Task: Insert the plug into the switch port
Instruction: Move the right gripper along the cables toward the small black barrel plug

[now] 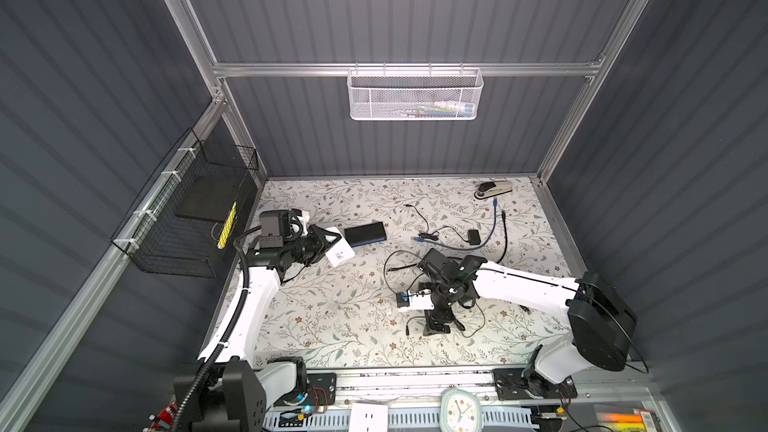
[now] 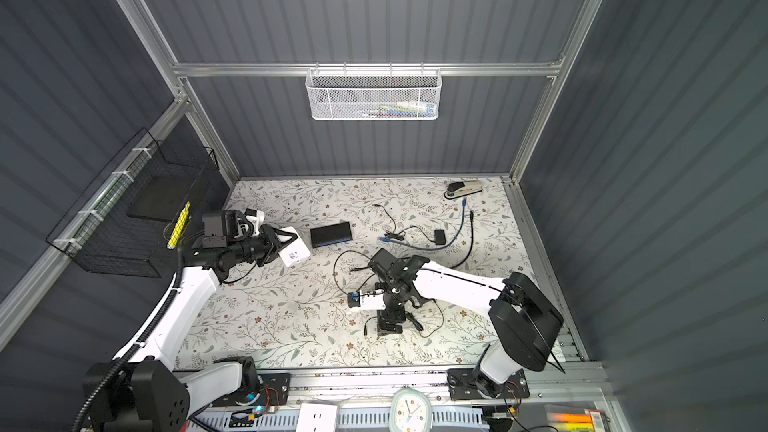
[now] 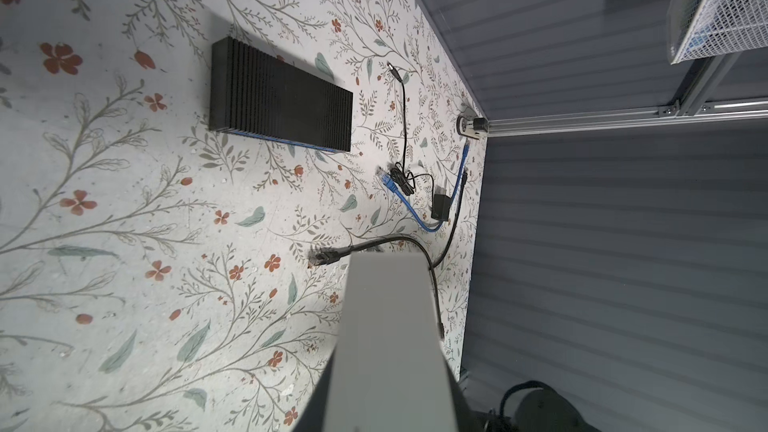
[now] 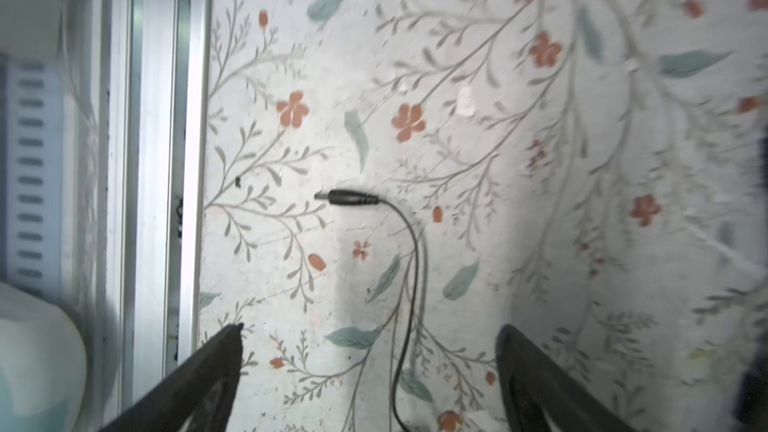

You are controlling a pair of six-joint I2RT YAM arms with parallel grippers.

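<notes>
My left gripper (image 1: 330, 243) is shut on a white flat switch (image 1: 340, 254) with a printed label, holding it tilted above the table's left side. In the left wrist view the switch (image 3: 390, 326) fills the space between the jaws, and its ports do not show. A black barrel plug (image 4: 349, 198) on a thin cord lies on the floral table, its tip toward the front rail. In both top views the plug (image 1: 408, 330) (image 2: 365, 330) sits near the front. My right gripper (image 4: 370, 328) (image 1: 436, 326) hangs open just to the right of the plug, its fingers either side of the cord without touching it.
A black ribbed box with a blue face (image 1: 365, 233) lies beside the white switch. Further right are a blue network cable (image 1: 484, 238), a black cable (image 1: 504, 243), a small adapter (image 1: 473, 236) and a stapler (image 1: 496, 189). The aluminium front rail (image 4: 158, 160) runs close to the plug.
</notes>
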